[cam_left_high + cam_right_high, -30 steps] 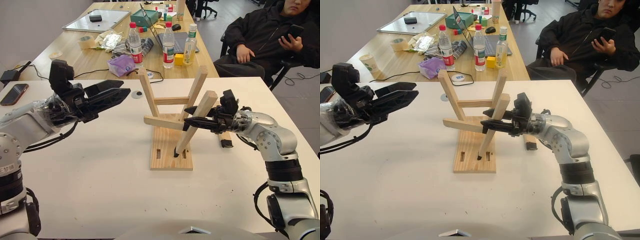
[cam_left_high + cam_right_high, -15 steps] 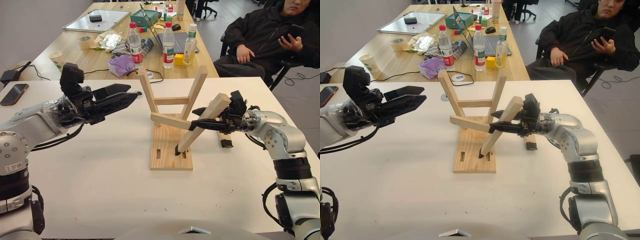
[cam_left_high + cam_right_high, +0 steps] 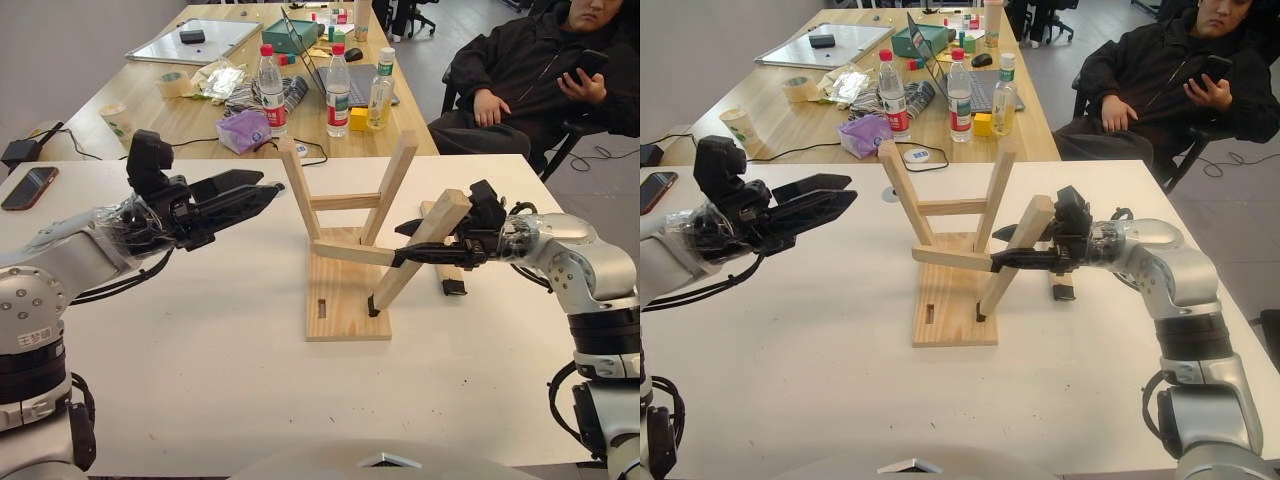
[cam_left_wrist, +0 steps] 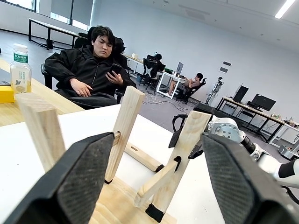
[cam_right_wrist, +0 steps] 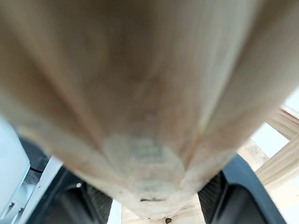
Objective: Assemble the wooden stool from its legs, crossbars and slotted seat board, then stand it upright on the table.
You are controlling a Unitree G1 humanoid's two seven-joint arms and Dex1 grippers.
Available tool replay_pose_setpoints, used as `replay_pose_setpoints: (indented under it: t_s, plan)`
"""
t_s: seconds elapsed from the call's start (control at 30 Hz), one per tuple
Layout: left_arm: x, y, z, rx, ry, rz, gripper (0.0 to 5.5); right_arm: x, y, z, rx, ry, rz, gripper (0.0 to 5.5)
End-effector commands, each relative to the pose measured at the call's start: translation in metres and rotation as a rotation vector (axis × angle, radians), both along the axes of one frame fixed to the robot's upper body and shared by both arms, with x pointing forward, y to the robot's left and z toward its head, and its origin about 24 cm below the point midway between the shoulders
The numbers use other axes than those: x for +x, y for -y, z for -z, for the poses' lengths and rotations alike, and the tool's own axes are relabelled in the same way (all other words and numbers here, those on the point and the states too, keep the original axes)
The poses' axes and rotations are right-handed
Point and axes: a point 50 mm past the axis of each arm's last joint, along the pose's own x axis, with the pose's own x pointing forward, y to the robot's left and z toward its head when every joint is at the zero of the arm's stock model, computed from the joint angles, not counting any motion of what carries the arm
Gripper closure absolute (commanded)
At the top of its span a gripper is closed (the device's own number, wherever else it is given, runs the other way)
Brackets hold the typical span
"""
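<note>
The slotted seat board lies flat on the white table. Two legs stand in its far slots, joined by a crossbar. A third leg leans steeply, its dark foot on the board's near right part, with a second crossbar running from it toward the far left leg. My right gripper is shut on this tilted leg at mid-height. My left gripper hangs open in the air left of the stool, pointing at it. A loose leg lies on the table behind the right gripper.
A phone lies at the table's left edge and a small round disc sits near the left fingertips. The wooden table behind carries bottles, a purple bag and a laptop. Bare tabletop lies in front of the board.
My right gripper has carried the tilted leg to the right, its foot sliding across the board. My left gripper has barely moved.
</note>
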Motion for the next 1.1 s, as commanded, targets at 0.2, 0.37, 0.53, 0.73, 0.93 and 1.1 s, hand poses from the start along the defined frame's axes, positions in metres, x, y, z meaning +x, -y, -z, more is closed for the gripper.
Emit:
replay_pose_setpoints:
  t_s: [0.2,0.37,0.53,0.73,0.93,1.1]
  plan:
    - [-0.002,0.003,0.003,-0.008,0.005,-0.025,2.11,-0.005,-0.002,0.008,-0.207,0.112,-0.077,3.45]
    - [-0.004,0.005,0.004,-0.016,0.004,-0.029,2.11,-0.009,-0.003,0.014,-0.249,0.119,-0.116,3.45]
    - [-0.006,0.009,0.005,-0.026,0.004,-0.041,2.11,-0.012,0.010,0.042,-0.326,0.003,-0.119,3.45]
    - [-0.007,0.011,0.006,-0.040,0.004,-0.044,2.11,-0.024,0.027,0.092,-0.340,-0.152,-0.059,3.45]
    - [-0.005,0.011,0.005,-0.041,0.005,-0.045,2.11,-0.039,0.027,0.117,-0.396,-0.198,-0.097,3.45]
    - [-0.005,0.014,0.006,-0.047,0.005,-0.046,2.11,-0.050,0.037,0.139,-0.477,-0.296,-0.075,3.45]
